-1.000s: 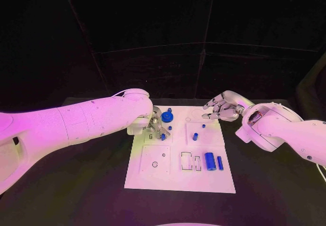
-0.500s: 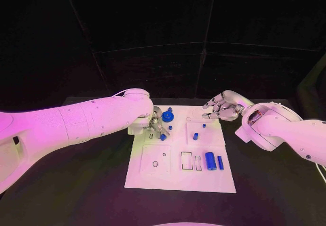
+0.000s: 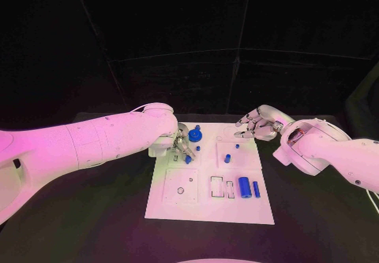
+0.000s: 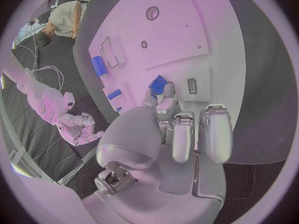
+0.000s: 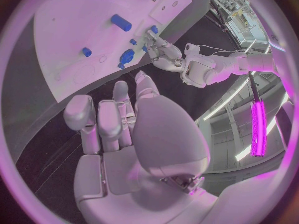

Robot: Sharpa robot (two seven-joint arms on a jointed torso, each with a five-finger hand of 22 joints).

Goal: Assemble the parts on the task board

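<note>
Black table (image 3: 95, 213) fills the lower half of the head view, with the white task board (image 3: 209, 211) lying in the middle of the frame and dark tabletop open on both its sides. On the board a large blue cylinder (image 3: 245, 187) and a thin blue bar (image 3: 256, 189) lie at centre right, near two rectangular slots (image 3: 216, 186). The left hand (image 3: 180, 143) sits over the board's upper left part, pinching a small blue part (image 3: 188, 158) at its fingertips; a round blue piece (image 3: 194, 135) stands just beyond it. The right hand (image 3: 257, 124) hangs at the board's upper right corner, fingers curled in on nothing.

Left wrist view: the left hand's fingers (image 4: 167, 108) clamp the small blue part (image 4: 158, 84) above the board (image 4: 206, 30).

Right wrist view: the right hand (image 5: 121, 129), fingers folded together, is above the dark table beside the board's edge (image 5: 69, 40).
</note>
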